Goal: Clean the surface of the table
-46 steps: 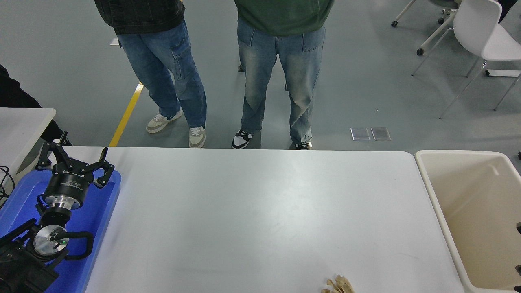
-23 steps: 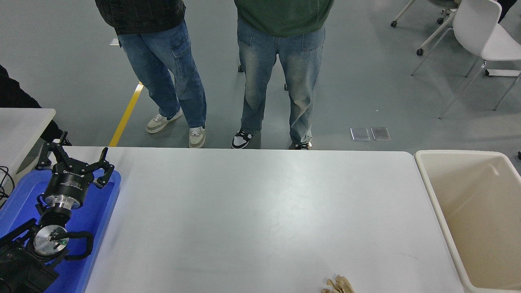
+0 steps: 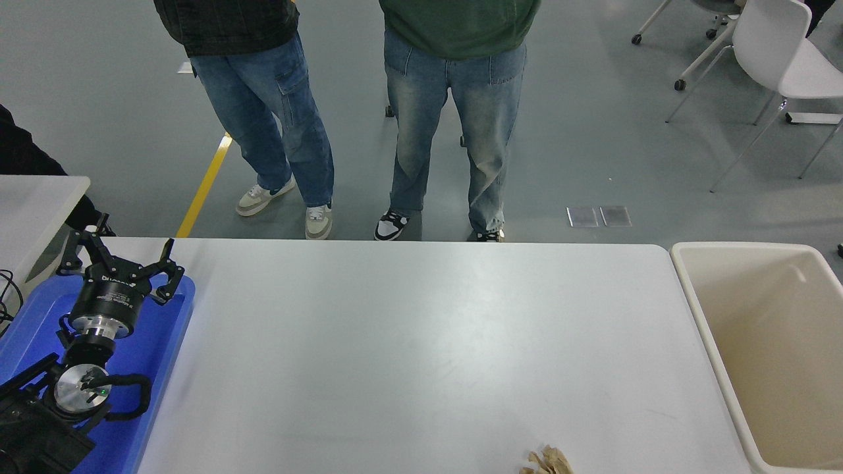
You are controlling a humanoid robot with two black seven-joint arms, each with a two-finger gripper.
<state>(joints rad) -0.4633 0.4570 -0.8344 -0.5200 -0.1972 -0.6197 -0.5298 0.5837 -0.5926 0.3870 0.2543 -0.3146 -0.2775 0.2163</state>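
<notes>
Left tool (image 3: 118, 258) parked over the blue tray (image 3: 168, 329), fingers spread apart, holding nothing. Crumpled brown paper scrap (image 3: 546, 461) lies on the bench surface (image 3: 421, 342), well to the tool's right at the near edge.

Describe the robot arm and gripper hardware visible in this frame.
Only the left arm shows: black links, silver metal joint rings, a looping black cable and a small green light. Its left gripper is black with angular linkage fingers on a cylindrical body bearing small white lettering.
</notes>
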